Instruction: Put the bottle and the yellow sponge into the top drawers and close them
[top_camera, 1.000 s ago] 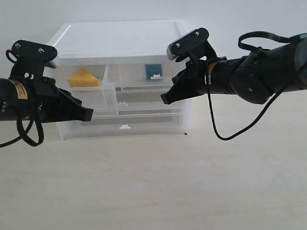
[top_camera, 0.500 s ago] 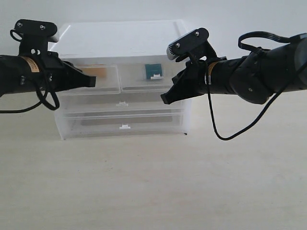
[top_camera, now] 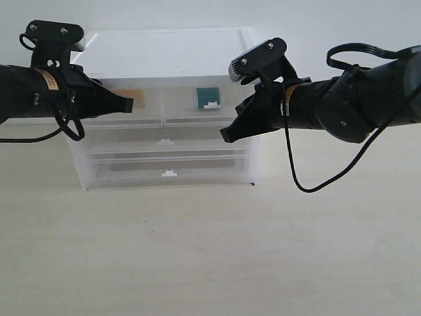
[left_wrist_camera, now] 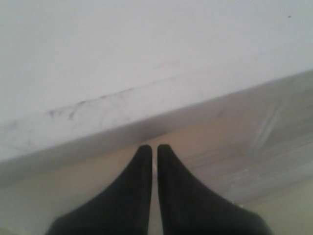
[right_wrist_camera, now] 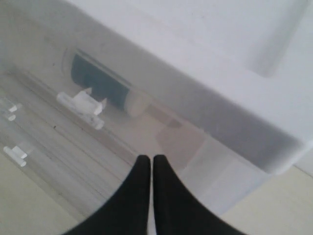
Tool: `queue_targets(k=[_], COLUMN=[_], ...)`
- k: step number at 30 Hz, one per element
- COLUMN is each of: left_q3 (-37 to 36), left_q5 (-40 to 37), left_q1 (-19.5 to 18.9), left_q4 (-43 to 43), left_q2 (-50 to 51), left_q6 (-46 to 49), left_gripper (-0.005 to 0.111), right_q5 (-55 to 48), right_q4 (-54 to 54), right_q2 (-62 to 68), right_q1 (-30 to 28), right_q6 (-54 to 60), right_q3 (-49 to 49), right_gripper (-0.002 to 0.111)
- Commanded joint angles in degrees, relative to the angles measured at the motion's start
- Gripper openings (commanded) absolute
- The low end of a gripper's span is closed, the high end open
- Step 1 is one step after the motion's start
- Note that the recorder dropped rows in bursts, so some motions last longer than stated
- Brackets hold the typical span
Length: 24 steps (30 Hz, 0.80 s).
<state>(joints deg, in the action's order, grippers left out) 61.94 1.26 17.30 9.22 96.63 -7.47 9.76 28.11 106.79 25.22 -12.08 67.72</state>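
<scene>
The translucent cabinet (top_camera: 164,49) stands at the back with both top drawers pushed in. Through the front of the left top drawer (top_camera: 146,110) the yellow sponge (top_camera: 137,97) shows as a dim orange patch. Behind the right top drawer (top_camera: 207,113) front lies the bottle (top_camera: 210,96), its teal label visible, also the bottle (right_wrist_camera: 100,85) in the right wrist view. My left gripper (top_camera: 129,104) is shut, tips against the left top drawer's front; its fingertips (left_wrist_camera: 146,154) nearly touch. My right gripper (top_camera: 227,137) is shut, empty, at the cabinet's right front corner.
Two full-width drawers (top_camera: 168,141) sit closed below the top pair, each with a small white tab handle (top_camera: 170,174). The pale wooden table (top_camera: 217,257) spreads in front. A black cable (top_camera: 299,174) hangs under the right arm.
The left top drawer, open a second ago with the sponge showing, has been pushed shut by my left gripper, which rose and moved in. The right arm has stayed still.
</scene>
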Motion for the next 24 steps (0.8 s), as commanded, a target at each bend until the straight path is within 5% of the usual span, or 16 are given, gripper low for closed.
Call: queue_targets(k=[1,7,15,24], left_q3=[-3.68,-21.84,-36.54,-44.51], left_q5=[1.12,17.12,18.70,23.74], left_q1=[1.39,7.79,6.46,5.63], left_q4=[-0.67,-0.25,-5.83,-8.82], left_q2=[-7.40,-25.88,-43.61,-55.37], left_q6=[-1.18,-0.07,5.95,6.04], left_gripper=[0.004,0.004,0.004,0.004], right_q5=[1.12,1.80,1.26,1.29], right_q4=[-0.48,-0.48,-0.48,-0.48], right_q2=[0.14,0.14,-2.47,-13.25], right_q1=[-0.71,-0.71,-0.59,-0.59], right_q6=[0.05,0.05,-1.55,-2.58], right_q3=[0.55,0.55,-0.51,-7.05], right_gripper=[0.000,0.000,0.000,0.000])
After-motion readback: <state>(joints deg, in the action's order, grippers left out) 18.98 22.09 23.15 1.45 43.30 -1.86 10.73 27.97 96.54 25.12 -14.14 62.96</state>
